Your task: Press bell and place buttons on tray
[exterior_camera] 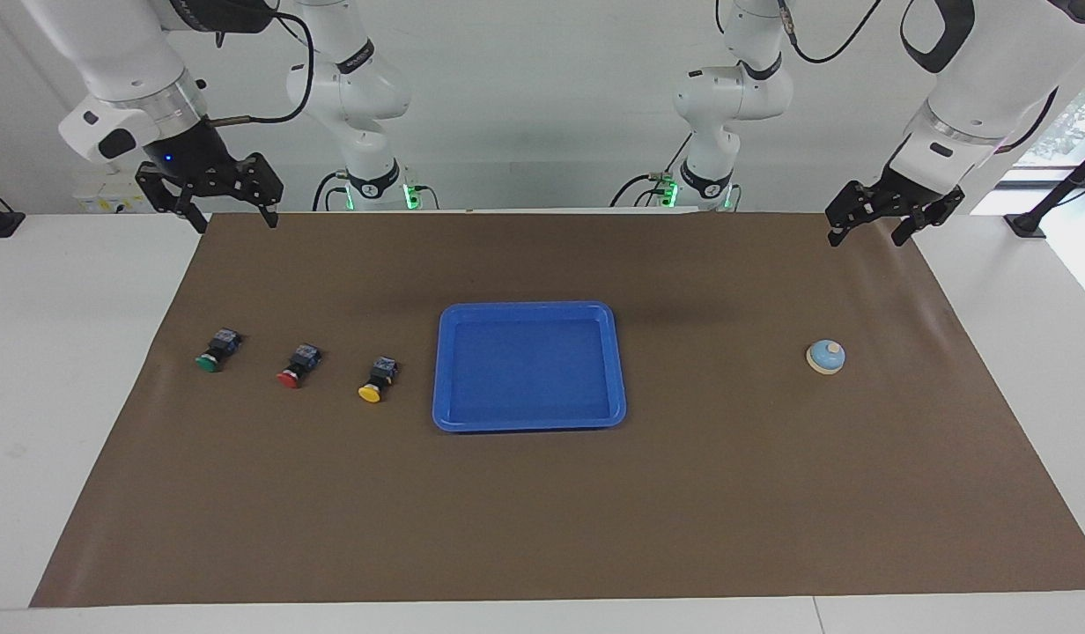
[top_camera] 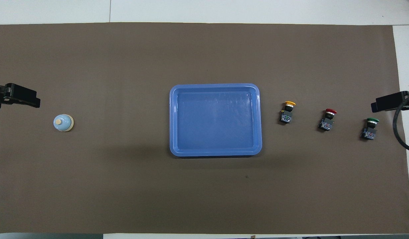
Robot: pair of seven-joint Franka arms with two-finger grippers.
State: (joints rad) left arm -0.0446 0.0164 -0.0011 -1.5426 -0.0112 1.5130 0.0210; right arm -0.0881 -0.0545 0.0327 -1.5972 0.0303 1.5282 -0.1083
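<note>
Left tool (exterior_camera: 870,226) hovering released over middle of surface (exterior_camera: 542,528) edge at left arm's end; right tool (exterior_camera: 229,210) hovering released over middle of opposite edge. Bell (exterior_camera: 826,357) sitting toward left arm's end; tray (exterior_camera: 444,370) sitting mid-surface, nothing lying in it.

Risks:
- off-centre press likely sliding bell
- green button (exterior_camera: 215,350), red button (exterior_camera: 298,366), yellow button (exterior_camera: 376,380) lying tipped on sides; round caps probably rolling under closing fingers

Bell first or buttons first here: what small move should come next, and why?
Probably the left end effector should come down over the bell to press its knob. It hangs open above the mat at the bell's end of the table, and nothing is held. The tray has no buttons in it; the green button, red button and yellow button lie toward the right end effector.
</note>
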